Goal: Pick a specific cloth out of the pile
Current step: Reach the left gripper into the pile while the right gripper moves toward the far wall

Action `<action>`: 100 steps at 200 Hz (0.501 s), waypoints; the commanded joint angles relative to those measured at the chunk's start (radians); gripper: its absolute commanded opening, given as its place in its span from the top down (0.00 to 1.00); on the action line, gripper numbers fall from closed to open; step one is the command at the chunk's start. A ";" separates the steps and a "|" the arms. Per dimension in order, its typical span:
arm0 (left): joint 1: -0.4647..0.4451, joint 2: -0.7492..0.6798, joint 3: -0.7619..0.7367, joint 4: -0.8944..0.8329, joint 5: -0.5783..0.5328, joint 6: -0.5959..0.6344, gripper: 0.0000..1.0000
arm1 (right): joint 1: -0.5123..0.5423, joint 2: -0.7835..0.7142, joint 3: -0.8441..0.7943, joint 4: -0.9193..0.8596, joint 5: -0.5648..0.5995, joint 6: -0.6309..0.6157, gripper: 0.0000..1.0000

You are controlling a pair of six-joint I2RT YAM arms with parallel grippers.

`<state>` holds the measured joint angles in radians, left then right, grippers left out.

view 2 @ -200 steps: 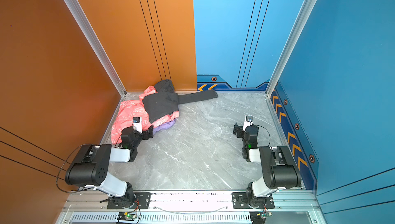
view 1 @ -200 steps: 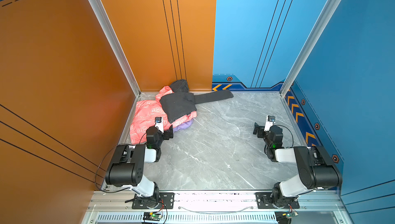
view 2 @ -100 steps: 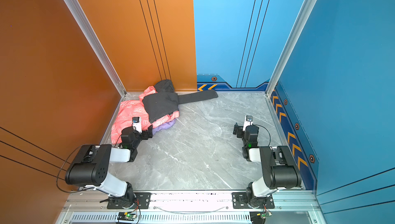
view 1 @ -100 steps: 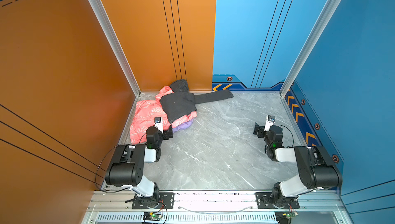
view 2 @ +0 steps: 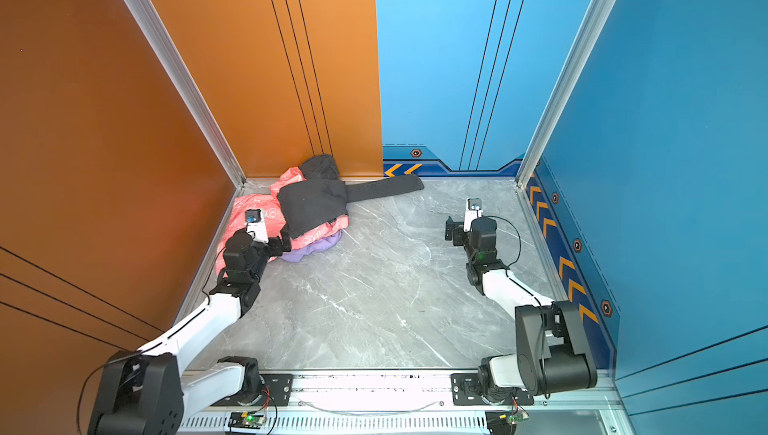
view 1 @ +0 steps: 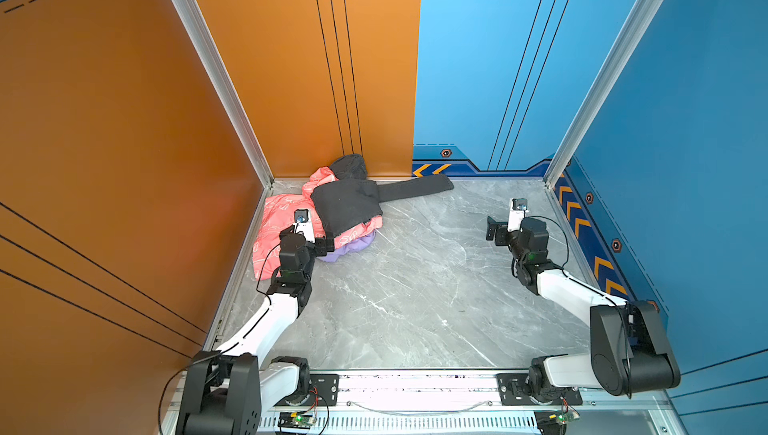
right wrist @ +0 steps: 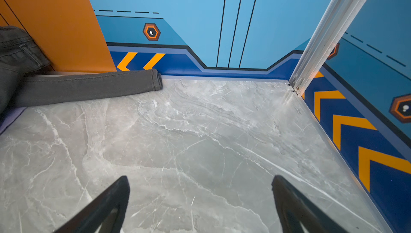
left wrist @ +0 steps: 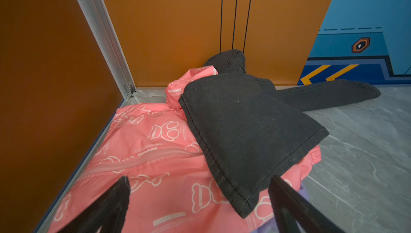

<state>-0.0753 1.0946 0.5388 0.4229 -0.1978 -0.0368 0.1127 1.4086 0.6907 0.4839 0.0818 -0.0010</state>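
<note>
Left tool [left wrist: 200, 178] spread wide, holding nothing, low at the near edge of the pile [view 1: 332, 212]. Straight ahead is a pink printed jacket [left wrist: 144, 154] with a dark grey garment [left wrist: 244, 131] draped on top. The cloth [view 1: 353, 248], lilac, pokes out under both on the table [view 1: 415, 287], just beside the tool on the side toward the right tool [right wrist: 200, 177]. It's probably light, thin and floppy, pinned by 2 garments, so pinch the exposed bunched edge and pull outward gently. Right tool also spread, empty, well apart.

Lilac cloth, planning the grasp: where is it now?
In both top views the lilac cloth peeks from under the coral-pink garment at the pile's front edge, right side, just beside the open left gripper.
</note>
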 commanded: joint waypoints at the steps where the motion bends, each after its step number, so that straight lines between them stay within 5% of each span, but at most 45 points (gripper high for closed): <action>1: 0.002 -0.064 0.083 -0.324 -0.212 -0.194 0.02 | 0.017 0.023 0.105 -0.156 0.014 0.009 0.00; 20: 0.033 -0.112 0.158 -0.496 -0.235 -0.303 0.02 | 0.050 0.023 0.193 -0.296 0.027 -0.016 0.00; 70: 0.130 -0.136 0.290 -0.711 0.008 -0.344 0.02 | 0.116 0.091 0.525 -0.814 0.018 -0.081 0.00; 100: 0.129 -0.107 0.309 -0.815 0.044 -0.532 0.01 | 0.120 0.060 0.543 -0.798 0.009 -0.023 0.00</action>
<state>0.0525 0.9657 0.8299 -0.2291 -0.2344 -0.3927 0.2302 1.4879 1.2201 -0.1715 0.1047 -0.0509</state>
